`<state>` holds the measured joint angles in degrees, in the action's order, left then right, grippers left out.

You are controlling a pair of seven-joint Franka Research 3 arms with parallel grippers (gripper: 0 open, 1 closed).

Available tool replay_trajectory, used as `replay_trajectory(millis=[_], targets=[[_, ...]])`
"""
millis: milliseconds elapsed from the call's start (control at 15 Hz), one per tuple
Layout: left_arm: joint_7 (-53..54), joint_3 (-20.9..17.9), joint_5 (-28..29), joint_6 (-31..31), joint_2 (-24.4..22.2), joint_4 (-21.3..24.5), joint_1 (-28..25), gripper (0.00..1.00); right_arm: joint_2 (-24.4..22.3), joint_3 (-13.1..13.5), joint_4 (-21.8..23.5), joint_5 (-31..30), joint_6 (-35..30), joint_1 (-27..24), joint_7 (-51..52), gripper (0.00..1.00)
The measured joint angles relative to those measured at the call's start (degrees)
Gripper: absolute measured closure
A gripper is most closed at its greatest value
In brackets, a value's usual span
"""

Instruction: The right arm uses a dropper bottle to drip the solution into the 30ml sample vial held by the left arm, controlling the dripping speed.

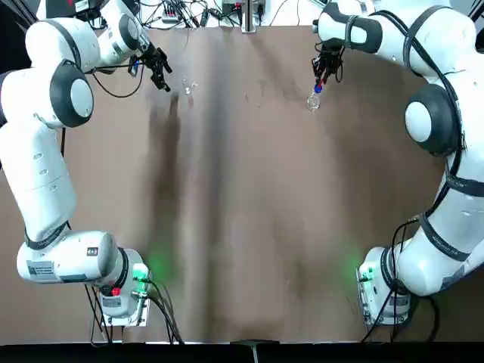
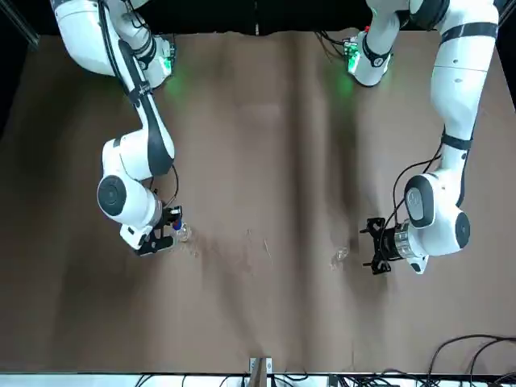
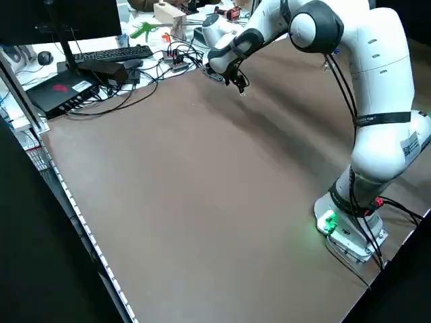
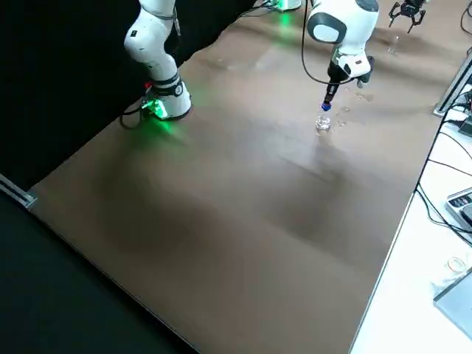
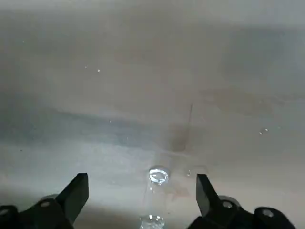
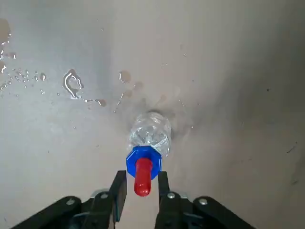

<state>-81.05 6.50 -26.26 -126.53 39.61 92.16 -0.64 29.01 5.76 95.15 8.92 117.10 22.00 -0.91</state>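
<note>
The dropper bottle [image 6: 148,136] stands upright on the brown table cover [image 1: 249,212] a little right of the table's middle, its clear round body topped by a blue faceted collar and a slim red rubber bulb. The right gripper [image 6: 139,183] comes down from above with its fingers apart on either side of that red bulb. Spilled droplets [image 6: 71,83] and small wet patches glisten on the cover just beside the bottle. The 30ml sample vial [image 5: 157,175] stands upright a little left of the table's middle, well apart from the bottle, a colourless glass cylinder hard to pick out against the brown. The left gripper [image 5: 142,195] hangs over it with its black fingers spread wide on either side, touching nothing. Both sit near the table's far edge, where cables and a keyboard [image 3: 111,54] crowd the bench beyond. The whole middle and near stretch of the cover lies smooth and free, faintly creased lengthwise
</note>
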Motion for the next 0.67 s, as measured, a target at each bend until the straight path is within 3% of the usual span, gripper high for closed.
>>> replay_trajectory(millis=[267, 467, 600, 667], targets=[[0.0, 0.0, -0.4, 0.0, 1.1, 0.0, -0.1, 0.0, 0.0, 0.0, 0.0, 0.0, 0.0, 0.0, 0.0, 0.71], [0.0, 0.0, -4.2, 0.0, 1.1, -0.2, -0.6, 0.0, 0.0, 0.0, 0.0, 0.0, -0.1, 0.0, 0.0, 0.72], [0.1, 0.0, -7.9, 0.0, 1.1, -0.2, -1.4, 0.0, 0.0, 0.0, 0.0, 0.0, -0.6, 0.0, 0.0, 0.87], [0.1, 0.0, -8.8, 0.0, 1.1, -0.2, -1.7, 0.0, 0.0, 0.0, 0.0, 0.0, -0.9, 0.0, 0.0, 0.88]])
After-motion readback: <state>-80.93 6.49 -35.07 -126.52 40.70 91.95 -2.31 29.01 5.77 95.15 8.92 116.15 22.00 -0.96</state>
